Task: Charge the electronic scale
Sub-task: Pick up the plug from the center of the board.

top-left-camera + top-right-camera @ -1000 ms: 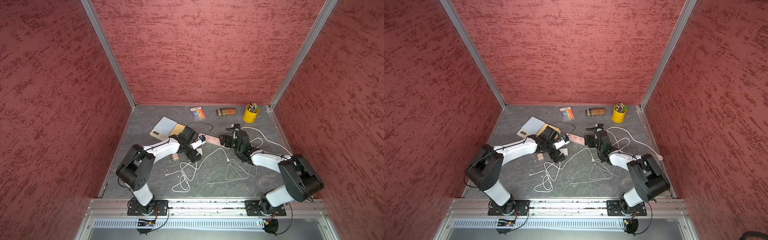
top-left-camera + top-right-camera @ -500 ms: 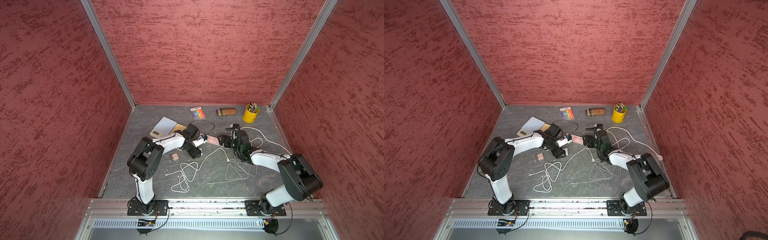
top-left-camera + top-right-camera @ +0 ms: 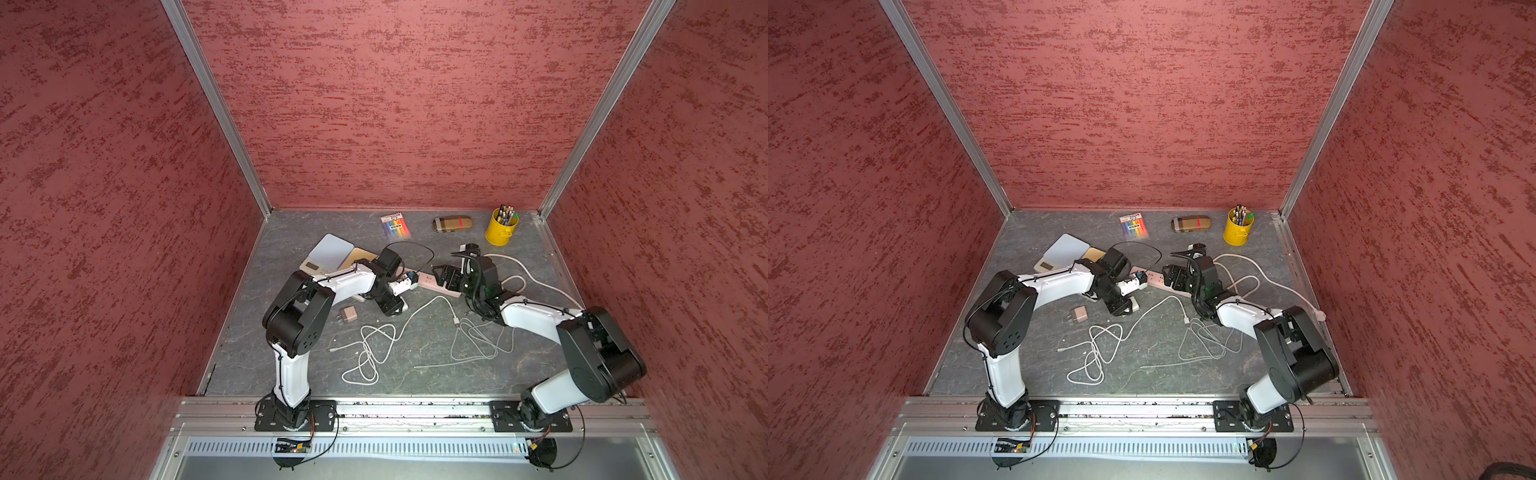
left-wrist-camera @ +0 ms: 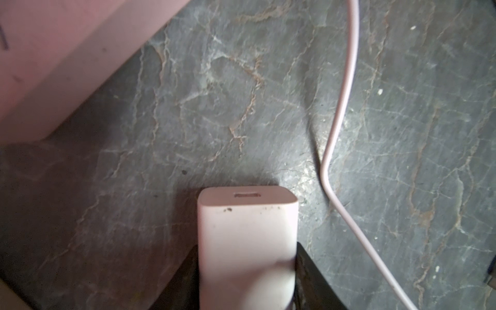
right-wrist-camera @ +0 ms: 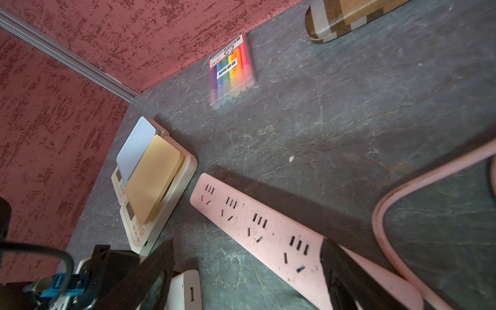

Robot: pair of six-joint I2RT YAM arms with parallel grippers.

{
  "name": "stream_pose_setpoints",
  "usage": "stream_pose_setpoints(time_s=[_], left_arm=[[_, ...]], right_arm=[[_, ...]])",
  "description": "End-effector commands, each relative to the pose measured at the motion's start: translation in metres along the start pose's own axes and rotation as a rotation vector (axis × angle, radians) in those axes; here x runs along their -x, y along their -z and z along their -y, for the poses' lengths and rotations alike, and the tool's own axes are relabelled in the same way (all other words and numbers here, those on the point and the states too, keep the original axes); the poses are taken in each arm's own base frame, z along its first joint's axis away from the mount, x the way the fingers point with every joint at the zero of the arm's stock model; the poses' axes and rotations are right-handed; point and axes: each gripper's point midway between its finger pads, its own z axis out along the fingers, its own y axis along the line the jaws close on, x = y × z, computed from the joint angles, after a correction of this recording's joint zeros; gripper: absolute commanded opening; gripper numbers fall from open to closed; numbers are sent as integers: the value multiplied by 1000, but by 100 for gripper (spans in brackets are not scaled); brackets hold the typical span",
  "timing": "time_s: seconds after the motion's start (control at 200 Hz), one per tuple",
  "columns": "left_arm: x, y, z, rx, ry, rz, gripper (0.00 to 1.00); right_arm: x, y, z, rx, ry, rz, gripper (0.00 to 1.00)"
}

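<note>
scales [image 3: 332, 255] apparently touching, left of power strip [image 3: 428, 282], cables [image 3: 368, 353] before it

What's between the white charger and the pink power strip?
Bare grey tabletop; the left wrist view shows nothing between charger and power strip.

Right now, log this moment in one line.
left gripper: shut on white adapter | right gripper: open over pink power strip | cables: loose on table

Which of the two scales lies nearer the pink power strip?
The tan-topped scale: it lies right beside the end of the strip, while the white-topped scale sits beyond it, farther off.
</note>
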Motion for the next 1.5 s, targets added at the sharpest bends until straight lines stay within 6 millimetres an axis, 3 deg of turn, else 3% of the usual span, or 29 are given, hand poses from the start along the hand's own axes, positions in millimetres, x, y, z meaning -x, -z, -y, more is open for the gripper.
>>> stream_pose_setpoints(time_s=[0.0,0.065,0.105,0.175,0.316,0.381,0.456,0.546,0.666,0.741,0.897,1.022,1.112,1.312,1.362,1.448,1.493], left_arm=[[9,13,7,-15,4,62,35],[17,28,5,-7,9,122,34],[22,40,5,-1,5,160,32],[32,64,1,27,3,241,31],[52,110,3,90,-41,437,29],[58,125,3,130,-61,525,29],[63,138,3,166,-78,598,28],[66,150,2,214,-95,655,28],[68,158,3,252,-114,705,31],[69,161,5,247,-118,713,31],[70,167,8,264,-133,744,31],[70,172,10,274,-146,769,32],[71,173,10,278,-148,769,32],[71,175,12,279,-161,773,32],[71,175,13,280,-168,776,32],[71,176,16,275,-181,782,32],[71,177,18,268,-190,788,32]], right_arm=[[18,8,-26,74,-27,17,87],[25,12,-29,58,-37,22,87],[28,15,-19,-13,-66,31,87],[47,33,-23,-39,-63,89,87],[58,47,-73,139,-18,30,85],[52,47,-100,251,-13,-49,82],[43,47,-124,311,15,-112,72],[33,48,-149,359,70,-151,71],[18,52,-175,450,102,-207,73],[7,50,-180,451,139,-245,71],[-14,31,-162,343,159,-317,71],[-24,27,-169,390,152,-365,70],[-32,25,-177,428,155,-405,63],[-32,27,-185,478,171,-390,30],[-30,28,-186,481,182,-377,29],[-29,26,-188,491,196,-377,36],[-31,27,-191,516,209,-386,24]])
